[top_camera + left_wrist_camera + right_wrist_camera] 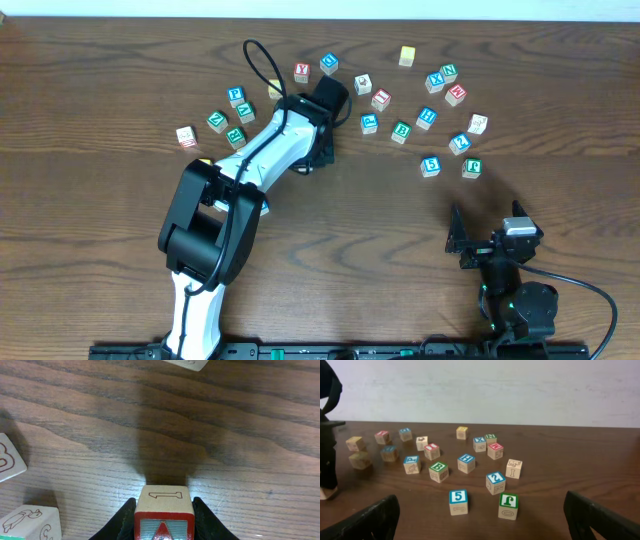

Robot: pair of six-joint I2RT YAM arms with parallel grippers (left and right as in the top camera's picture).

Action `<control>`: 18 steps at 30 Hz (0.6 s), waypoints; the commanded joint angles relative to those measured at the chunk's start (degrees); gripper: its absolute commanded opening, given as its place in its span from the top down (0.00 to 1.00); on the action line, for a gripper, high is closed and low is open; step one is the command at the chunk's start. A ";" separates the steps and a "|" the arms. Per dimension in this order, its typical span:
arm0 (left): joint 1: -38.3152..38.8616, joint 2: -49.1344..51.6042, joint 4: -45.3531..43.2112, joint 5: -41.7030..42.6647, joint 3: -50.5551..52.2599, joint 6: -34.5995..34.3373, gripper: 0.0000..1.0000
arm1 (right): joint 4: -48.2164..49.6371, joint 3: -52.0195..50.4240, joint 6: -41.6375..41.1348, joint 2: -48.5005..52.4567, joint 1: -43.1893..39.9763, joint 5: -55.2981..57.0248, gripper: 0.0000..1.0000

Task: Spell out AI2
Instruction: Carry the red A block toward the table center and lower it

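My left gripper is shut on a wooden block with a red A on one face and an outlined 1 on another, at table level. In the overhead view the left gripper is left of the middle, below the back row of blocks; the block is hidden under it. A blue 2 block stands on the right, also in the overhead view. A block with an I on its side stands next to it. My right gripper is open and empty, near the table's front right.
Several letter and number blocks lie scattered across the back of the table, among them a blue 5, a green J and a green B. A group of blocks sits left of the left arm.
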State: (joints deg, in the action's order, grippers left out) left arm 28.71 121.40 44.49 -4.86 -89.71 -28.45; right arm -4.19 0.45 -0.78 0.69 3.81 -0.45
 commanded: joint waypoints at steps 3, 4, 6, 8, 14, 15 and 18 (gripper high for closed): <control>-0.17 0.13 -0.55 -1.01 0.31 0.48 0.73 | -0.20 -0.13 0.66 -0.31 -0.42 -0.17 0.01; -0.17 0.13 -0.66 -1.01 0.31 0.24 0.73 | -0.20 -0.13 0.66 -0.31 -0.42 -0.17 0.01; -0.17 0.13 -0.87 -1.01 0.31 -0.17 0.73 | -0.20 -0.13 0.66 -0.31 -0.42 -0.17 0.01; -0.17 0.13 -0.94 -0.98 0.31 -0.15 0.73 | -0.20 -0.13 0.66 -0.31 -0.42 -0.17 0.01; -0.17 0.13 -1.42 -1.01 1.38 -0.11 0.73 | -0.20 -0.13 0.66 -0.31 -0.42 -0.17 0.01; -0.17 0.13 -1.60 -1.01 1.62 -0.11 0.73 | -0.20 -0.13 0.66 -0.31 -0.42 -0.17 0.01; -0.17 0.13 -2.16 -1.01 2.19 -0.11 0.73 | -0.20 -0.13 0.66 -0.31 -0.42 -0.17 0.01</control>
State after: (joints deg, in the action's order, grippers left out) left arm 28.71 121.40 42.54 -4.86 -88.47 -28.49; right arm -4.16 0.45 -0.78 0.69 3.81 -0.45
